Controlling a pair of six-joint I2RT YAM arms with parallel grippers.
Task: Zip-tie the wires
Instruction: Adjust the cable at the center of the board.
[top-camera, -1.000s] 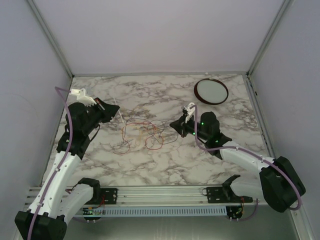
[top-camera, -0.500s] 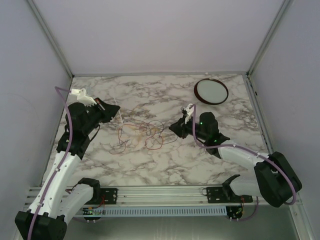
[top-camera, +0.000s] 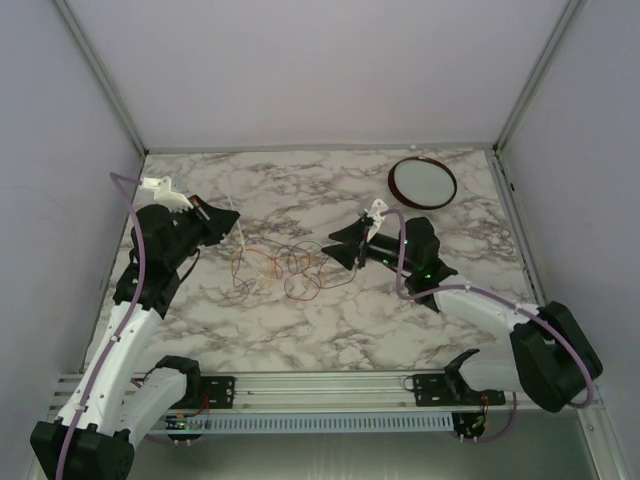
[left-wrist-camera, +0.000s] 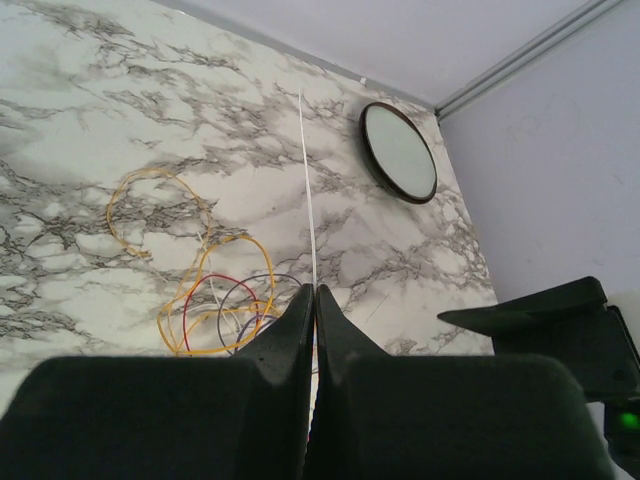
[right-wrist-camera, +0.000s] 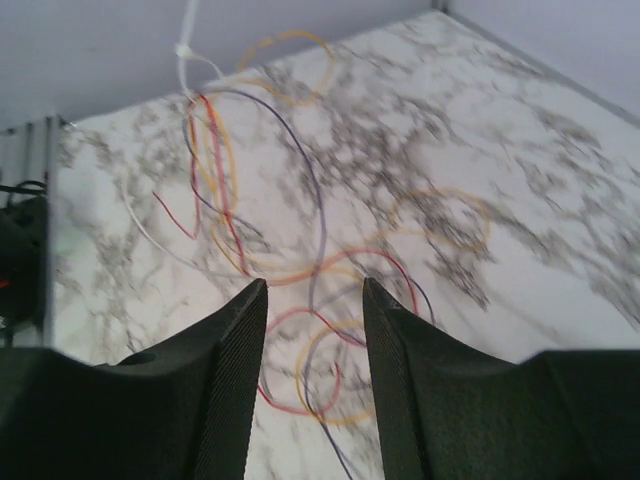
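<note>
Wires (top-camera: 280, 265): a loose tangle of red, orange, yellow and dark loops partly lifted off the marble table (top-camera: 330, 330), mid-table between the two arms. The bunch's long axis runs roughly left-right.

Left gripper (left-wrist-camera: 313, 292): jaws pressed together, pinching a thin white zip tie (left-wrist-camera: 308, 200). It sits at the far-left edge of the tangle, and the strap sticks straight out ahead of the tips.

Right gripper (right-wrist-camera: 312, 288): jaws spread, nothing pinched. The tips are just at the right edge of the tangle, pointing left into it. Its wrist view shows loops under and beyond the gap. Can't tell whether a tip touches any strand.

Key relation: from the right gripper the wires lie dead ahead, to the left, so it looks along the bunch's long axis, not across it. Several strands converge near the tie's head at the far-left end. Can't tell whether the strap already goes round them.

My read: the right arm is the free one and close enough to gather strands, while the left one is busy with the tie. Risk: hair-fine strands slipping out of the pinch.

Round dish (top-camera: 422, 182): far right, well apart from all of this.
</note>
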